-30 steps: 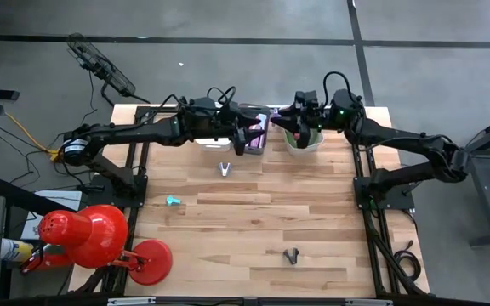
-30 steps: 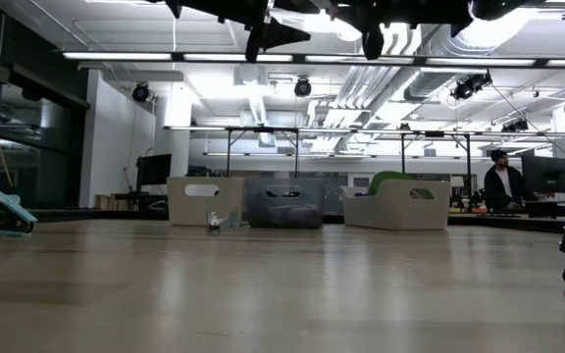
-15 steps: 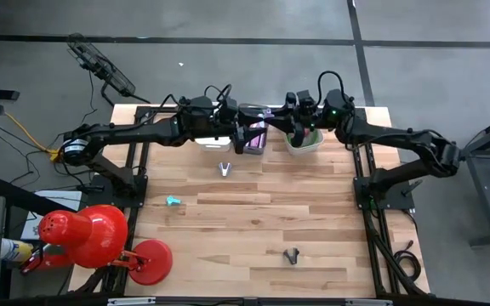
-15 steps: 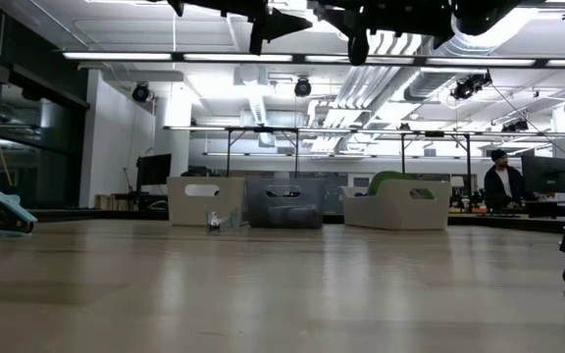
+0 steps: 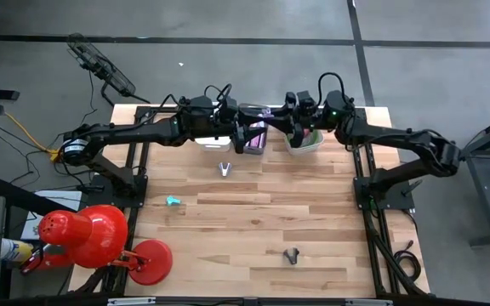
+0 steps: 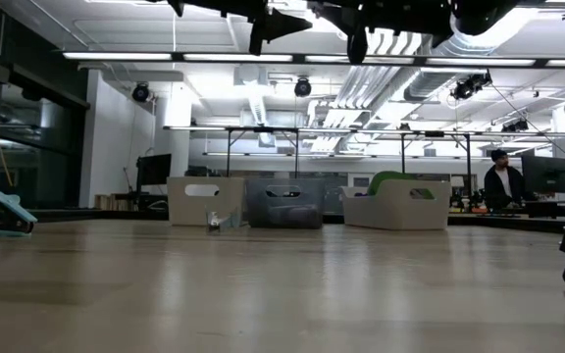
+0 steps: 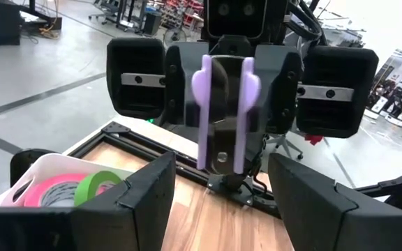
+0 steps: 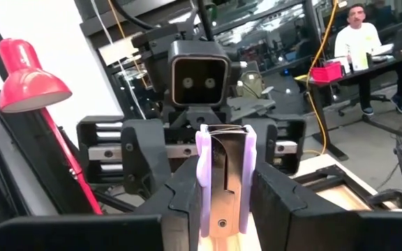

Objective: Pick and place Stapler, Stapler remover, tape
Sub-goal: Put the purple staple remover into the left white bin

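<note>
A purple staple remover with a metal middle is up in the air over the bins at the table's far edge; it also shows in the left wrist view. My right gripper is shut on it. My left gripper faces it from the table's left, open, with its fingertips standing on either side of the remover's near end with a gap showing. Pink and green tape rolls lie in a white bin. A metal staple remover, a teal piece and a dark piece lie on the table. My right gripper pinches the staple remover's two purple side grips between its two fingers. The fingers come level from the table's right. The remover stands upright in the hold, lifted clear above the bins.
A white bin, a dark grey bin and the tape bin stand in a row at the far edge. A red desk lamp stands on the table's near left corner. A person is in the room behind.
My right gripper has gone toward the table's left, up to my left gripper, and is still moving. My left gripper has stayed over the middle bin.
</note>
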### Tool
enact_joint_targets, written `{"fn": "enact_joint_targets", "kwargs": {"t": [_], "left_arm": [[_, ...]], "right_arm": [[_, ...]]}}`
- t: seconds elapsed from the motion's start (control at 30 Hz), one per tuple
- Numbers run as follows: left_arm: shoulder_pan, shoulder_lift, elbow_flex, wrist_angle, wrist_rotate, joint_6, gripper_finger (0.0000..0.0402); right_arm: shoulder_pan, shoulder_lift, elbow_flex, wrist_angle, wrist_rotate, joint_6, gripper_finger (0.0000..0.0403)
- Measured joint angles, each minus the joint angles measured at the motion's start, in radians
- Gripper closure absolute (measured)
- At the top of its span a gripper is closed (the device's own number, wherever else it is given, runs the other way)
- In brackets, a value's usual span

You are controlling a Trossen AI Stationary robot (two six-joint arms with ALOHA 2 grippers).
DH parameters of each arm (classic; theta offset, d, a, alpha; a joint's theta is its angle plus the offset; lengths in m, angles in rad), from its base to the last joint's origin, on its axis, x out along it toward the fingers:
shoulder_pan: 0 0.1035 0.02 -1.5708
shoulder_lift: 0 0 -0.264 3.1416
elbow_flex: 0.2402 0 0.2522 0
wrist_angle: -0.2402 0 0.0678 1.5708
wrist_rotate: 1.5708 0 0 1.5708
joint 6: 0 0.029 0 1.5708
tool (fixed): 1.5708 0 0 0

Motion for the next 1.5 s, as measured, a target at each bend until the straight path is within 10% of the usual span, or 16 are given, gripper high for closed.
{"fn": "enact_joint_targets", "kwargs": {"t": [0.8, 1.2, 1.5], "left_arm": [[0.0, 0.0, 0.0, 0.0, 0.027, -0.022, 0.0178], [0.0, -0.001, 0.0, -0.001, 0.038, -0.017, 0.0315], [0.0, -0.001, 0.0, -0.004, 0.03, -0.017, 0.0317]], "right_arm": [[0.024, 0.06, 0.002, 0.093, 0.014, 0.057, 0.0323], [0.029, 0.059, 0.002, 0.094, 0.008, 0.06, 0.0323], [0.029, 0.059, 0.002, 0.082, 0.006, 0.058, 0.0323]]}}
